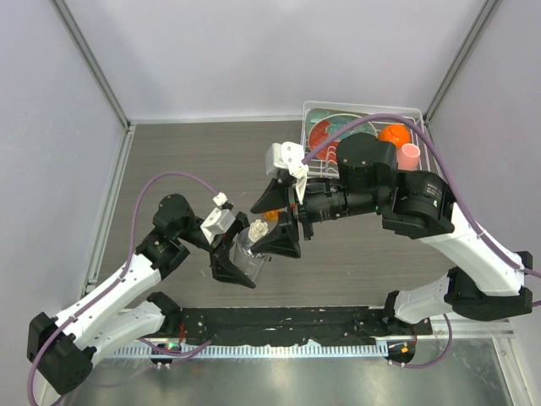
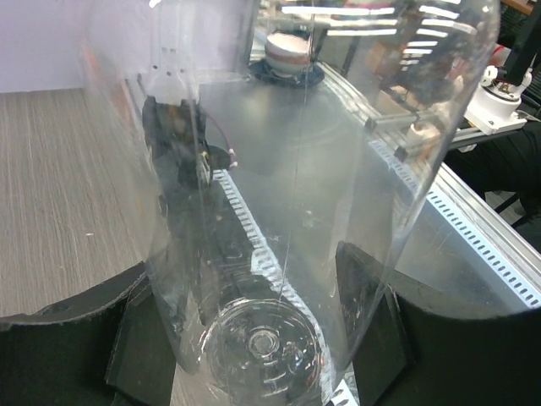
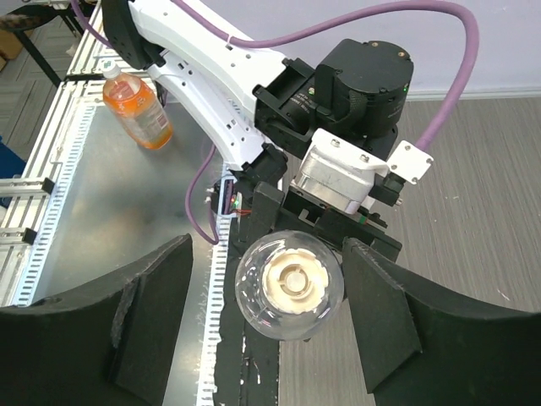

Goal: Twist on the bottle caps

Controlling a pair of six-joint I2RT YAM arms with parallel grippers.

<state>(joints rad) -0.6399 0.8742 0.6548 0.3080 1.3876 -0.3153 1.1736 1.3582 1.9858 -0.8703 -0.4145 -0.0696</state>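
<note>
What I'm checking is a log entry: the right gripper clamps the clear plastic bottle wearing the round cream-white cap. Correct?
Not quite: the left gripper clamps the clear plastic bottle wearing the round cream-white cap. The right wrist view shows the right gripper open around it.

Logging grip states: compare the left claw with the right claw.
The left claw grips the clear bottle; the right claw is open, holding nothing. Left clamps the bottle near its base; right straddles its cream cap without touching. Both are black.
</note>
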